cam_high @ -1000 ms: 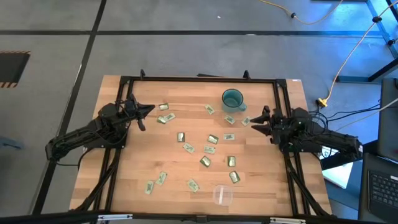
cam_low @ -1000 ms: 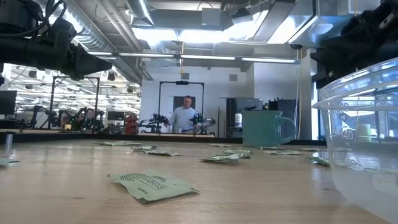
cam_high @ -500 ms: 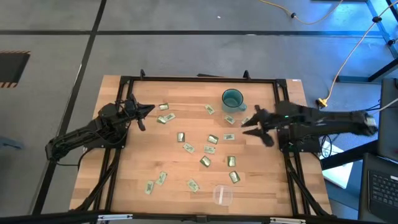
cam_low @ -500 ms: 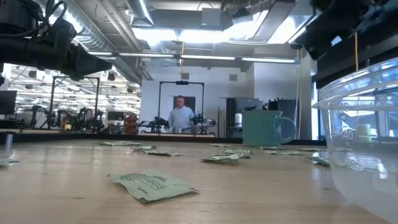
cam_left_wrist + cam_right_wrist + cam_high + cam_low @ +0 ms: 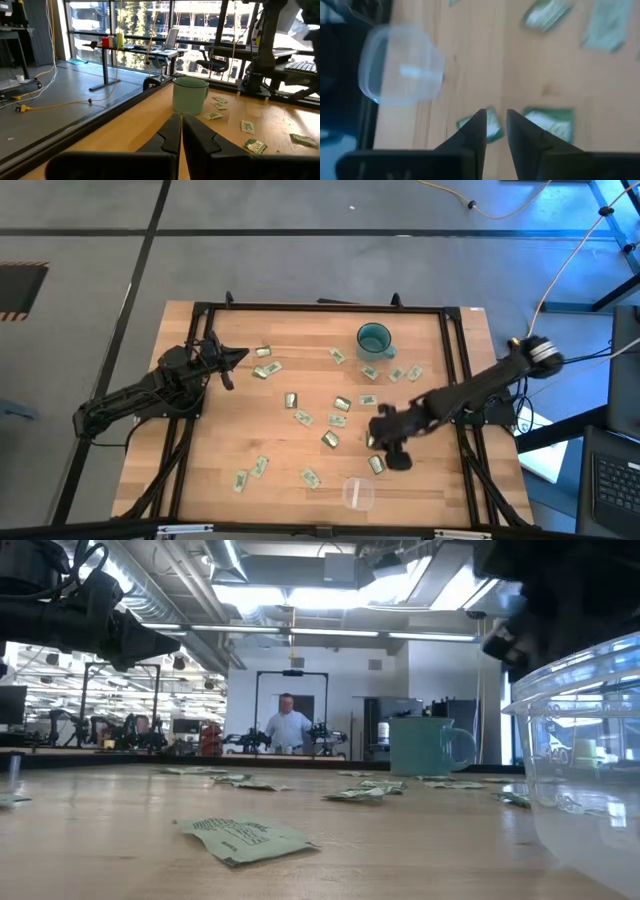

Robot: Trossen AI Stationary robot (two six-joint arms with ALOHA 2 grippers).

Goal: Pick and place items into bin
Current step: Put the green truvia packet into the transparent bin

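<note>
Eighteen countable green-and-white packets (image 5: 336, 420) lay scattered on the wooden table (image 5: 200, 470); one clear cup (image 5: 358, 493) stood at its near edge, one teal mug (image 5: 374, 339) farther back. Right gripper (image 5: 378, 442), fingers slightly parted, hovered over packets near the cup; left gripper (image 5: 232, 356) waited, pressed together. A person (image 5: 288, 728) stood in the workshop behind.

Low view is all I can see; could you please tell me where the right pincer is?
Observer: The right pincer hangs over the packets near the clear cup.
Operator: Thank you; is it gripping anything?
Observer: No; its wrist view shows its fingers apart above a packet.
Operator: And the left pincer?
Observer: The left pincer is shut and empty, by the left side of the table.
</note>
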